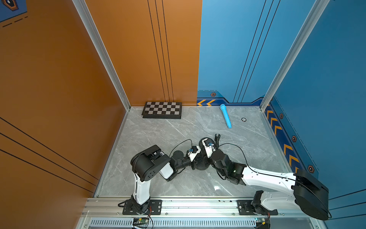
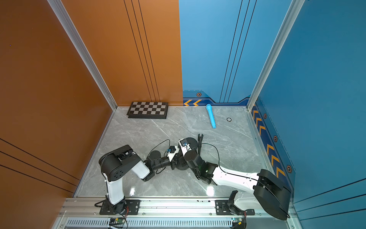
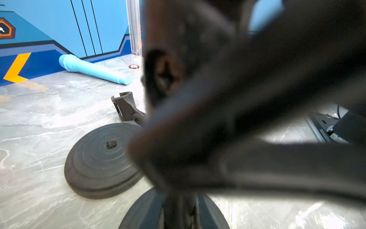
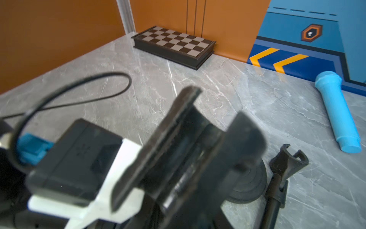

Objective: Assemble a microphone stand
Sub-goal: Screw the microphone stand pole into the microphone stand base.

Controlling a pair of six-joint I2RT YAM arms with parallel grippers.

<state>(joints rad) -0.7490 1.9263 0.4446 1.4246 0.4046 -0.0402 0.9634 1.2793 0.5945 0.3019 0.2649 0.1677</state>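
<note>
Closest to the lens, the right gripper (image 3: 178, 190) is a dark blur filling most of the left wrist view. The left gripper's fingers are slightly parted, held almost level over a black round base (image 3: 138, 212). Whether they pinch anything cannot be told through the blur. The right gripper (image 4: 214, 113) is just beside it, its jaws parted with a clear gap between them. A black microphone clip shows at its fingers.

A second black disc with a centre hole (image 3: 95, 164) serves as the mark for the rest. The round base under the left gripper lies just beside this holed disc, on the side toward the arm mounts. In both top views the two arms meet over this pair, hiding most of them.

The stand's black pole (image 4: 273, 198) lies flat on the grey marble table (image 1: 158, 138), right by the holed disc. Its forked microphone clip (image 3: 124, 108) sits at the pole's far end, past the disc's rim.

Beyond the holed disc, toward the back wall, lies the blue microphone (image 1: 225, 116), well apart from disc and clip. A chessboard (image 1: 162, 110) lies farther off still, against the orange back wall.
</note>
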